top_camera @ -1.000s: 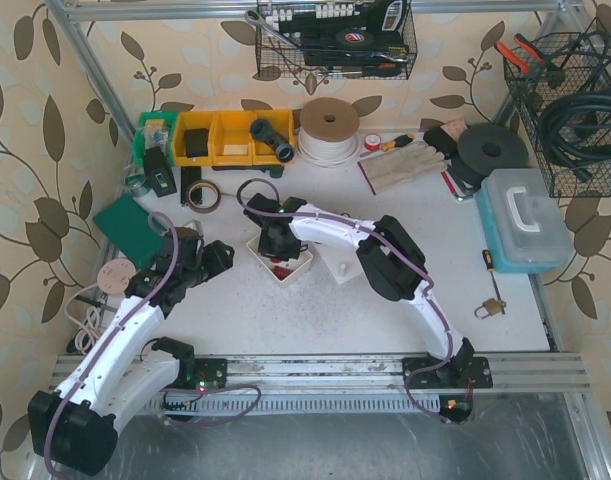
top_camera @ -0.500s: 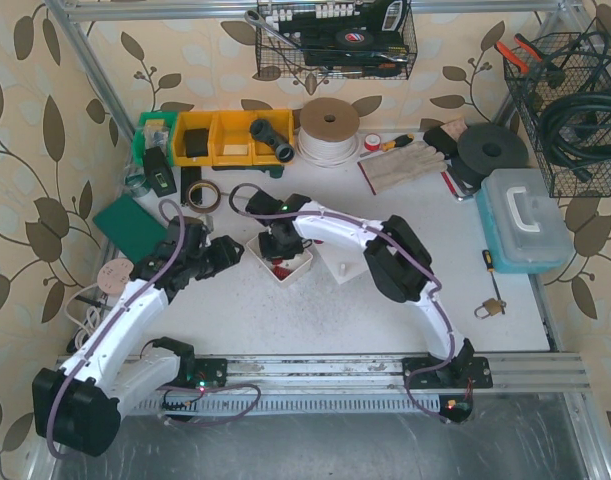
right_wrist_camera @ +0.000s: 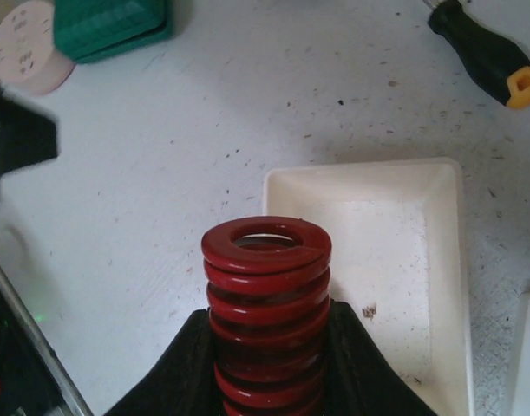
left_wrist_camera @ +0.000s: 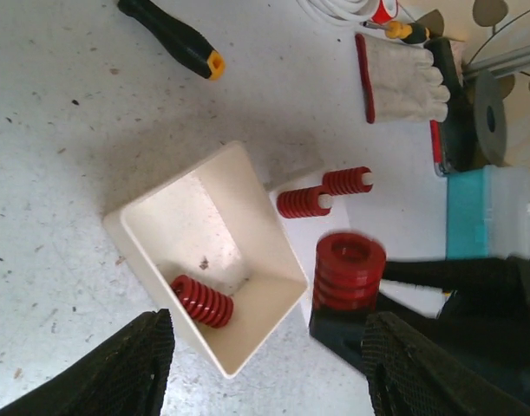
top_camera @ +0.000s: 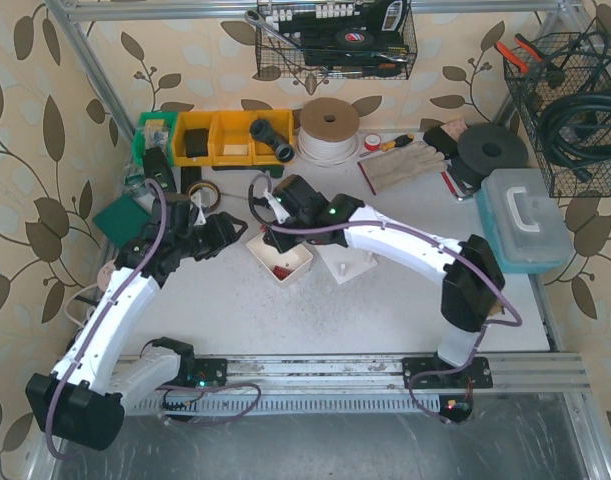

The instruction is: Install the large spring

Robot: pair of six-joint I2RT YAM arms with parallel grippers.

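My right gripper (right_wrist_camera: 266, 351) is shut on the large red spring (right_wrist_camera: 266, 299) and holds it upright above the table, just left of the white tray (right_wrist_camera: 395, 251). In the left wrist view the large spring (left_wrist_camera: 349, 270) stands in the black fingers, right of the tray (left_wrist_camera: 191, 204). A small red spring (left_wrist_camera: 201, 301) lies in the tray. Two small red springs (left_wrist_camera: 304, 203) sit on pegs of the white base (top_camera: 350, 262). My left gripper (left_wrist_camera: 265, 381) is open and empty, near the tray's corner. In the top view the right gripper (top_camera: 276, 226) is at the tray's back edge and the left gripper (top_camera: 228, 232) is left of it.
A black screwdriver (left_wrist_camera: 173, 39) lies behind the tray. A green box (right_wrist_camera: 108, 22) and a pink disc (right_wrist_camera: 26, 48) lie to the left. Yellow bins (top_camera: 230, 135), a tape roll (top_camera: 203, 193), a cable spool (top_camera: 328, 128), a glove (left_wrist_camera: 402, 74) and a blue case (top_camera: 525, 218) line the back and right.
The right arm has stretched out and carried the large spring up out of the tray toward its back left. The left gripper has moved farther back and toward the tray.
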